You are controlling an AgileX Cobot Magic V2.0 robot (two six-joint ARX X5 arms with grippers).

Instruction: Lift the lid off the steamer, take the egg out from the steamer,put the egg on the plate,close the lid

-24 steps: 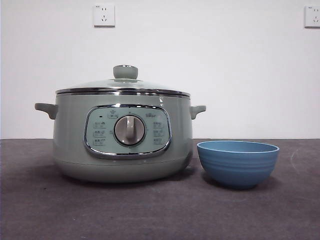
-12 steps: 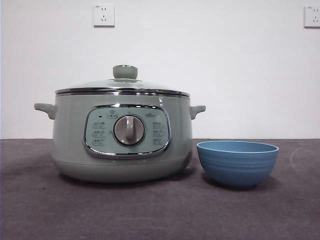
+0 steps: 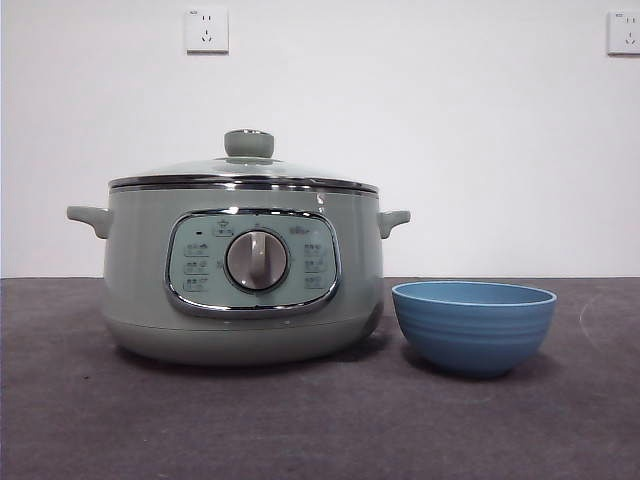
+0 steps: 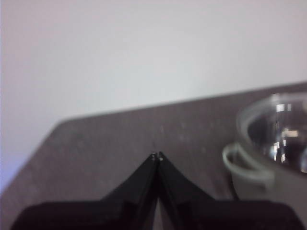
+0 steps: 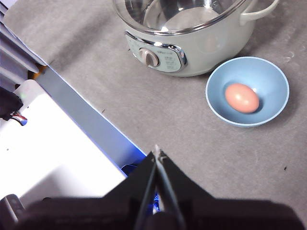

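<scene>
On the grey bench (image 3: 300, 420), toward its left side, the steamer (image 3: 240, 290) stands with the lid (image 3: 245, 172) seated on its rim. Just beside it, a blue bowl (image 5: 247, 91) holds the egg (image 5: 242, 97). The left gripper (image 4: 157, 156) and right gripper (image 5: 157, 149) hang above the bench, jaws clenched on nothing.

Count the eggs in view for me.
1: a brown egg lying in the blue bowl beside the steamer. More could be hidden inside the steamer.
</scene>
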